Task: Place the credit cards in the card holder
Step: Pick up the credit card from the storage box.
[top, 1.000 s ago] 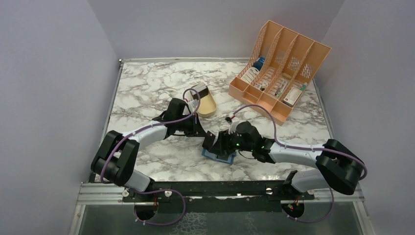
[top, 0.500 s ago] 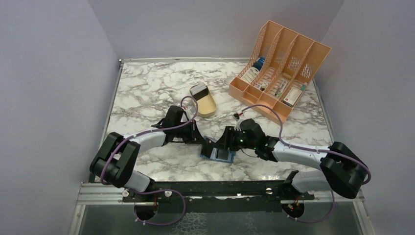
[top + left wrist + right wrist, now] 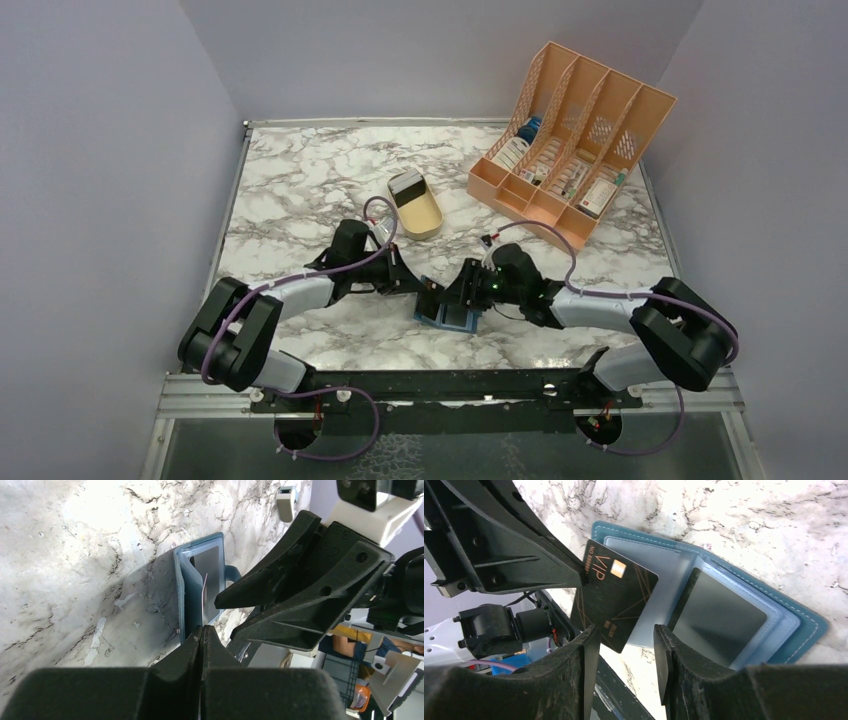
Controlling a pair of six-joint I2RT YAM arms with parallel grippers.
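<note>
The left claw (image 3: 201, 632) was pinched shut on one corner of the black card (image 3: 616, 597) and held it tilted just above the holder (image 3: 669, 565). The holder lay open on the table between the two arms, pale pockets up, with a second dark card (image 3: 721, 612) sitting in its right-hand pocket. The right claw (image 3: 626, 629) stood parted with the black card's lower corner between its fingers. No contact was plain, so it seemed to grip nothing.

The corner pinch looked slight, and I judged the card could pivot or slip out once its edge met the pocket lip. The holder was loose on a smooth top and might skate away or fold up under a push. If the right claw squeezed while the left held on, the card could twist or flex. The two claws were also crowded close enough to knock each other.

The table (image 3: 300, 180) was glossy white marble with grey veins, walled on three sides by plain pale lilac panels (image 3: 120, 150). A tan tray (image 3: 432, 215) sat behind the arms. An orange rack (image 3: 600, 110) stood at the far right with small items in its slots.
</note>
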